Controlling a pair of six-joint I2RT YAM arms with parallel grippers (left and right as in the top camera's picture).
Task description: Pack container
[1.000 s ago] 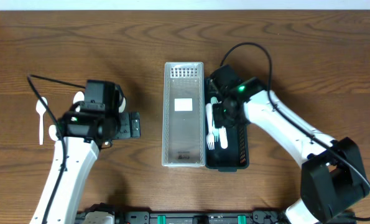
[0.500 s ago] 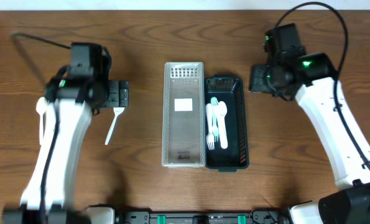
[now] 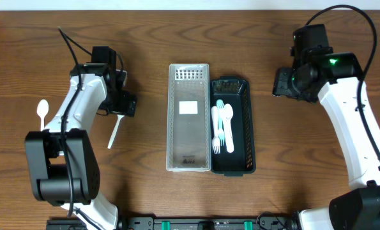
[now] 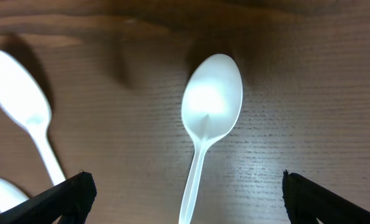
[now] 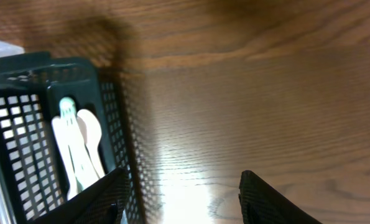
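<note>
DESK: Where does the container sit?

PHOTOGRAPHER: Dead centre of the wooden table [image 3: 304, 191]. A long clear container [image 3: 188, 137] lies with its ends at 12 and 6 o'clock and has a square white patch on its floor. A black mesh basket [image 3: 247, 137] is pressed against its 3 o'clock side. White cutlery [image 3: 223, 128], with a fork and a spoon among it, lies lengthwise in the basket.

DESK: And the left arm?

PHOTOGRAPHER: The left gripper [image 3: 124, 102] hangs at 9 o'clock of the clear container, apart from it, with its jaws spread wide and holding nothing. Its wrist camera looks down on a white spoon [image 4: 211, 106] lying on the wood. The bowl points to 12 o'clock of that view and the handle runs down between the two black fingertips [image 4: 54, 199]. Two more spoons [image 4: 23, 106] lie at its 9 o'clock. From overhead, a white handle [image 3: 115, 133] pokes out from under the gripper toward 7 o'clock; whether it belongs to that same spoon cannot be told. A lone spoon [image 3: 43, 107] lies farther out at 9 o'clock, beside the arm.

DESK: The right?

PHOTOGRAPHER: The right gripper [image 3: 285, 83] hovers at 2 o'clock of the basket, apart from its rim. Its jaws stand partly apart with only bare wood between them, and nothing is held. Its camera catches the basket's corner and the cutlery at 9 o'clock of the frame.
</note>
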